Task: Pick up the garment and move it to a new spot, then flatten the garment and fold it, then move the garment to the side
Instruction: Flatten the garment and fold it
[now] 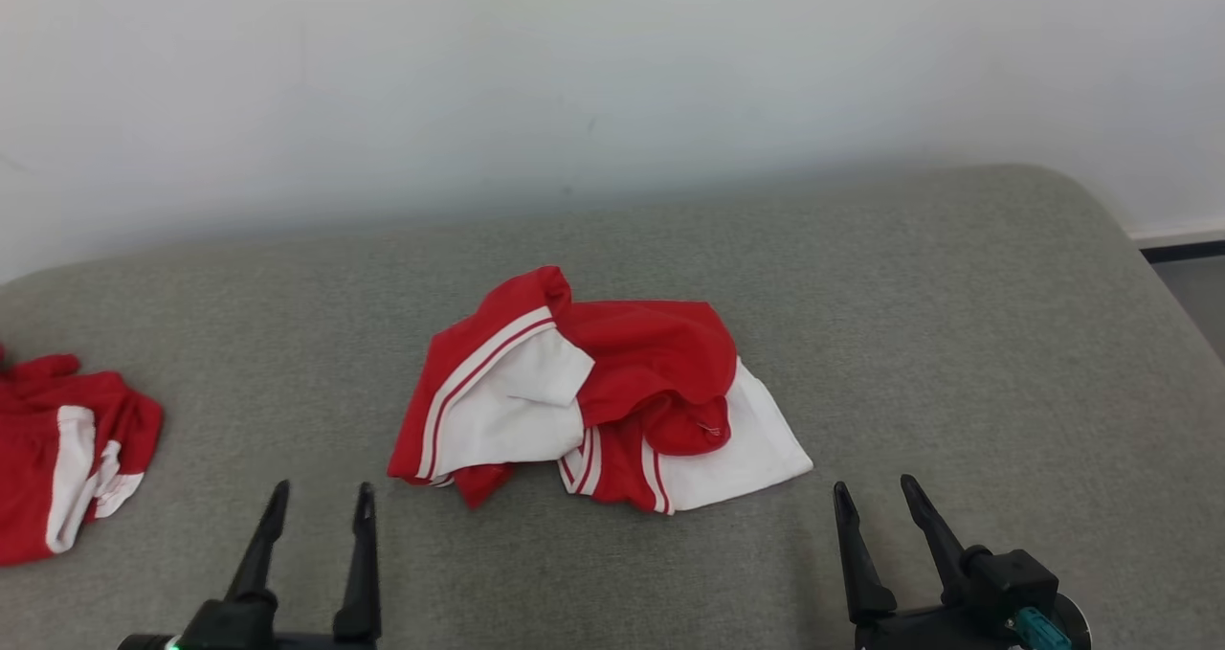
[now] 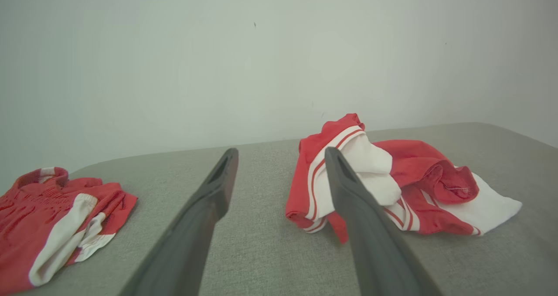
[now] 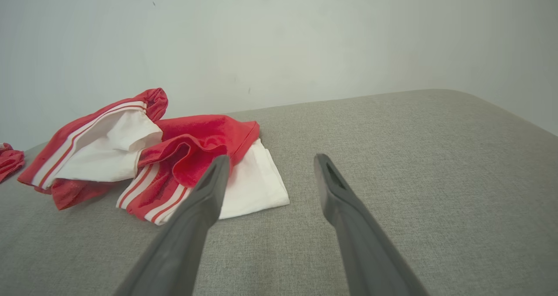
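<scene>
- Note the grey fabric-covered surface (image 1: pixel 957 344): it spans your head view and has a rounded far-right corner.
- Locate the crumpled red-and-white cloth (image 1: pixel 57 459) at the surface's left edge; the frame cuts it off.
- Observe the plain white wall (image 1: pixel 612 76) behind the surface.
- Check the far right: a white skirting strip (image 1: pixel 1182 231) sits above a dark band.
</scene>
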Robot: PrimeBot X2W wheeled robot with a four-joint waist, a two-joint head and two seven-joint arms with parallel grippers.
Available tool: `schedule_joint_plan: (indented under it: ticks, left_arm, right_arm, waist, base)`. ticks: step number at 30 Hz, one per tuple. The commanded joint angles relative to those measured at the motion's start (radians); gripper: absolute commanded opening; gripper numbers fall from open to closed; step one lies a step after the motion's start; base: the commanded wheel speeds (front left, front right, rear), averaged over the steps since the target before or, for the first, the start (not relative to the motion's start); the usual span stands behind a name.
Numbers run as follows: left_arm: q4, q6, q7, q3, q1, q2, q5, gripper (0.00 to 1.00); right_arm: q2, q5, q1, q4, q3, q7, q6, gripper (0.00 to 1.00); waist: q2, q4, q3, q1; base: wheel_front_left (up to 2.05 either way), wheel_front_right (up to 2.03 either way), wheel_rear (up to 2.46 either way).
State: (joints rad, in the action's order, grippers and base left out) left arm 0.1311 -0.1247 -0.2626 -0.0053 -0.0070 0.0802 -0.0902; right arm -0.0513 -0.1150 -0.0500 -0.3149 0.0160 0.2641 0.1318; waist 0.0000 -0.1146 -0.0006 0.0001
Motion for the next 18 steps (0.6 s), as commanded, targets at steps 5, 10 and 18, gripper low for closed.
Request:
schedule_joint_plan:
  ticks: [5,10,18]
  left_arm:
    - [0.061,-0.005,-0.003,-0.058,-0.078,0.015,-0.021,1.0]
    - [0.138,-0.005,-0.003,-0.151,-0.148,0.037,-0.057,1.0]
    - [0.274,-0.005,-0.003,-0.272,-0.232,0.064,-0.107,1.0]
  right_arm:
    - [0.002,-0.011,-0.019,-0.001,0.008,0.001,-0.002,1.0]
    - [0.002,-0.018,-0.038,0.005,0.006,0.0,-0.002,1.0]
    - [0.003,-0.043,-0.057,0.013,0.009,0.001,-0.002,1.0]
  waist:
    - [0.0,-0.071,0.035,-0.0001]
    - [0.0,-0.132,0.075,-0.0001]
    - [0.0,-0.204,0.131,-0.0001]
  base:
    - [0.0,0.0,0.0]
    - [0.0,0.0,0.0]
    - [0.0,0.0,0.0]
